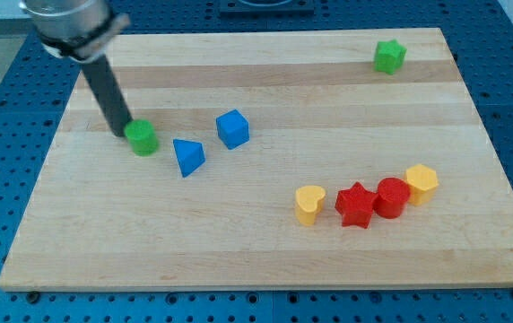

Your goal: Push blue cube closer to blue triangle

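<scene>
The blue cube [232, 128] sits left of the board's centre. The blue triangle [187, 157] lies just to its lower left, a small gap between them. My tip [120, 133] is at the view's left, touching the left side of a green cylinder [142, 138]. The tip is left of the blue triangle and farther left of the blue cube.
A green star-like block [388, 56] sits near the top right corner. At lower right stand a yellow heart [309, 204], a red star [356, 205], a red cylinder [392, 196] and a yellow block [421, 182] in a row. The wooden board [265, 260] lies on a blue perforated table.
</scene>
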